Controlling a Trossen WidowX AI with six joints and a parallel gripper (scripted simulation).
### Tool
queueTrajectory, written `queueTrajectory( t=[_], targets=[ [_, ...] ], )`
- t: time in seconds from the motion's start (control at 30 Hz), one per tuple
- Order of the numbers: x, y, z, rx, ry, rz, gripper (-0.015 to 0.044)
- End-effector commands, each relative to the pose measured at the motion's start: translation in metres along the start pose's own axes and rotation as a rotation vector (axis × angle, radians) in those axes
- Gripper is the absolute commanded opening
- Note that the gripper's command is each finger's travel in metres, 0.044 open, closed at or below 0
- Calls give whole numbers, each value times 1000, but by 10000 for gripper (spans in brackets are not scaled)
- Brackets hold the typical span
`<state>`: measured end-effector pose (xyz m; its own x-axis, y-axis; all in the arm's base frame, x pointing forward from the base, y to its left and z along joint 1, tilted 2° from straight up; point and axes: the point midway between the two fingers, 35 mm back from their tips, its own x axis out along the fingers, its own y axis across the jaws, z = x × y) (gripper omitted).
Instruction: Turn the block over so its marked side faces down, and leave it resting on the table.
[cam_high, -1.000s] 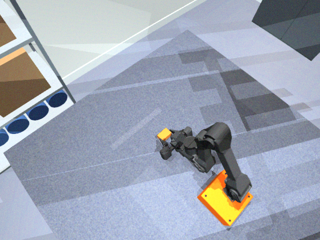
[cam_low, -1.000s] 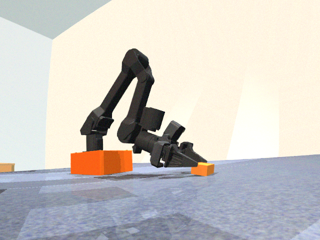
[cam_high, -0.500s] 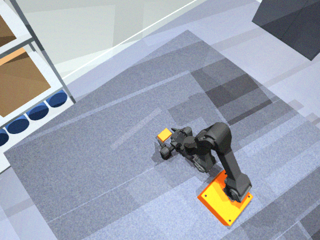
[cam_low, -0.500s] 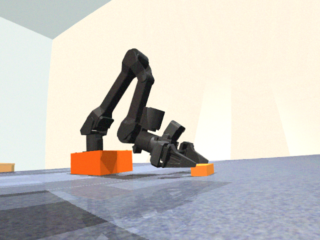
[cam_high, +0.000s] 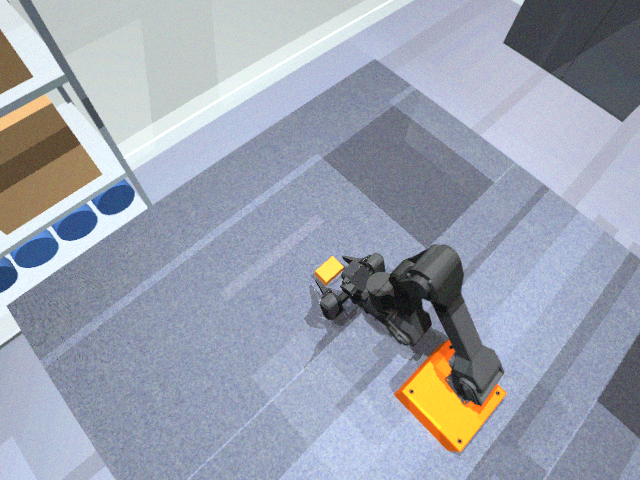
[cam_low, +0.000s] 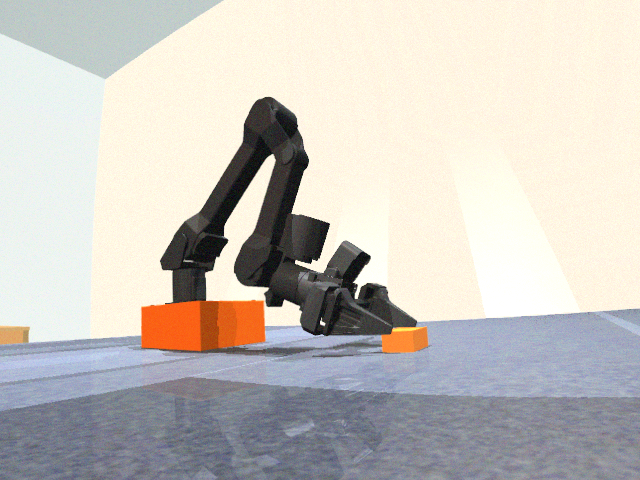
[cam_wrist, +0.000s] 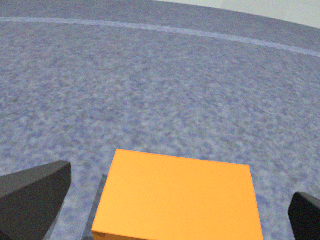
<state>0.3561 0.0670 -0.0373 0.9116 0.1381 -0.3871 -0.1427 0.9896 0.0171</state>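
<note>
The block (cam_high: 328, 270) (cam_low: 404, 341) (cam_wrist: 177, 202) is a small orange-yellow box. It rests flat on the table (cam_high: 170, 335) (cam_low: 527, 361) just in front of the arm. Its top is plain orange, and no mark shows on any face in view; its underside is hidden. My gripper (cam_high: 330, 268) (cam_low: 403, 327) (cam_wrist: 183, 190) is open and empty. It is tilted down low over the table, with one fingertip on each side of the block. In the wrist view there is a gap between the block and each finger.
The arm's orange base (cam_high: 434, 403) (cam_low: 170, 328) stands behind the gripper. A shelf rack (cam_high: 116, 149) with brown boxes and blue round containers stands at the left in the top view. A dark cabinet (cam_high: 584, 51) is at the upper right there.
</note>
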Motion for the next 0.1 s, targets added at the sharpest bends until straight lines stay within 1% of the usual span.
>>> queueTrajectory(
  t=[0.0, 0.07],
  targets=[
    [0, 0, 1, -4, -3, -3, 440],
    [0, 0, 1, -4, -3, -3, 440]
  ],
)
